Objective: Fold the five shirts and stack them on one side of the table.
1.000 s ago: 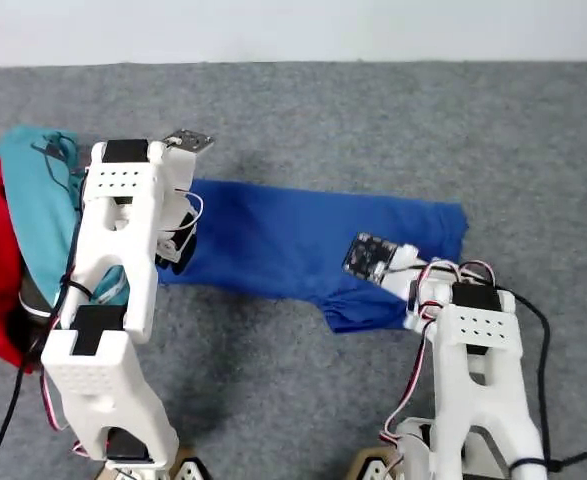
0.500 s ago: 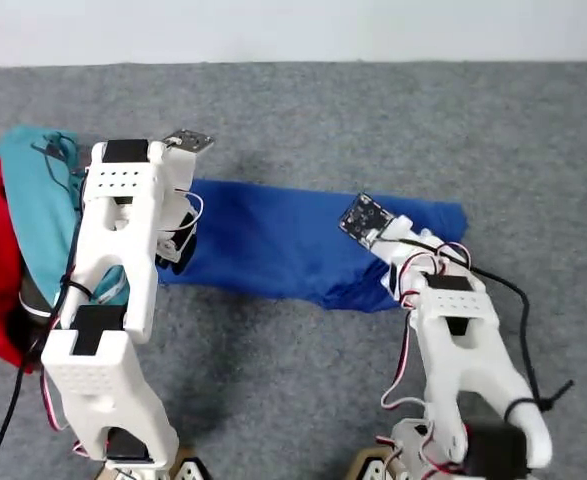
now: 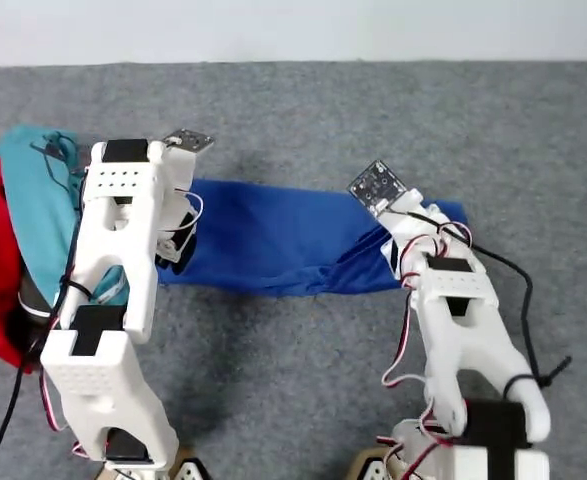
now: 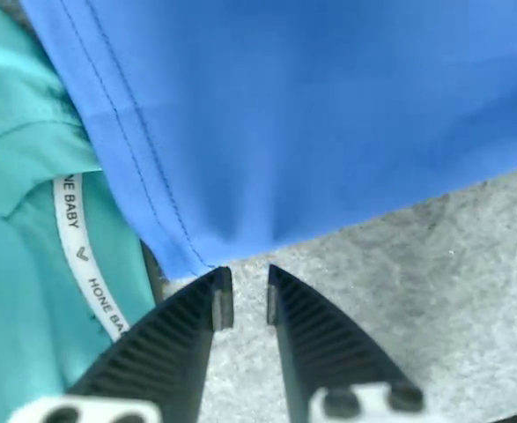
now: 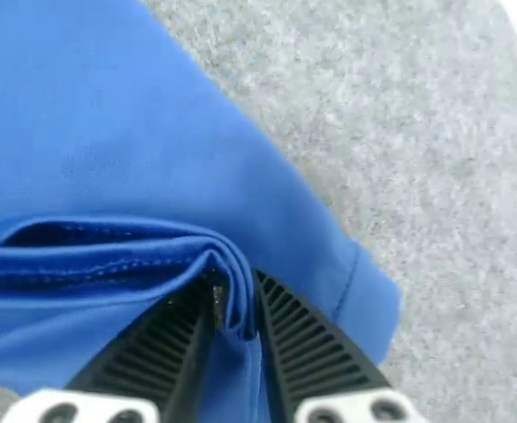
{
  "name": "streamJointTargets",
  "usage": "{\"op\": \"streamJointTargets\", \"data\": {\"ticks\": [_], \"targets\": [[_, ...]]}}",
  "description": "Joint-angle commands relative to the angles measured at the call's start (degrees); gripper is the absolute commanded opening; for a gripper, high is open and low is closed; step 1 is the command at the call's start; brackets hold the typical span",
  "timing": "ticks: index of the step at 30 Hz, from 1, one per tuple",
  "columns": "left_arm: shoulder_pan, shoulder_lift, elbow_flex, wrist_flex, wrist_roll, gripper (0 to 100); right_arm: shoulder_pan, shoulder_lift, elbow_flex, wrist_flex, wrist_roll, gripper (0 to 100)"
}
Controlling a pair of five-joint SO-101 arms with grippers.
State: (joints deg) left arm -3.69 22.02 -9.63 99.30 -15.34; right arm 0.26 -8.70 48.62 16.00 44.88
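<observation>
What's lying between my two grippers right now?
Just the blue shirt, spread over the gray mat from the left gripper to the right gripper, which pinches a fold of it. The high view shows this stretch.

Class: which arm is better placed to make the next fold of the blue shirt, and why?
Right: the right end effector is shut on a fold of the blue shirt; the left end effector sits empty beside its corner.

Bright, even light from above casts soft, faint shadows on the grey table [image 3: 303, 110].
</observation>
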Motion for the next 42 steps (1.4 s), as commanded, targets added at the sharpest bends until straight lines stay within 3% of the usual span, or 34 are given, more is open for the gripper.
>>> {"op": "streamJointTargets", "data": {"ticks": [1, 5, 11, 15, 19, 26, 32, 42], "targets": [[0.7, -1.1, -0.1, 0.7, 0.2, 7, 0.0, 4.7, -4.8, -0.9, -0.5, 1.2], [0.7, -1.1, -0.1, 0.7, 0.2, 7, -0.1, 13.5, -10.5, -0.9, -0.5, 3.2], [0.7, -1.1, -0.1, 0.7, 0.2, 7, -0.4, 21.8, -19.0, 0.9, -0.6, 19.2], [0.7, -1.1, -0.1, 0.7, 0.2, 7, -0.6, 19.6, -23.9, 11.0, -5.9, 29.2], [0.7, -1.1, -0.1, 0.7, 0.2, 7, -0.2, 13.9, -29.5, 23.7, -13.0, 32.7], [0.8, -1.1, 0.5, -0.5, 0.2, 7, -6.5, 4.9, -30.1, 39.3, -13.6, 32.5], [2.3, -1.1, 5.2, -3.0, 0.2, 7, -13.9, 6.5, -23.5, 30.5, -13.8, 32.5], [2.9, -1.1, 5.8, -4.6, 0.2, 7, -15.2, 20.4, -21.7, 11.6, -17.9, 32.5]]}}
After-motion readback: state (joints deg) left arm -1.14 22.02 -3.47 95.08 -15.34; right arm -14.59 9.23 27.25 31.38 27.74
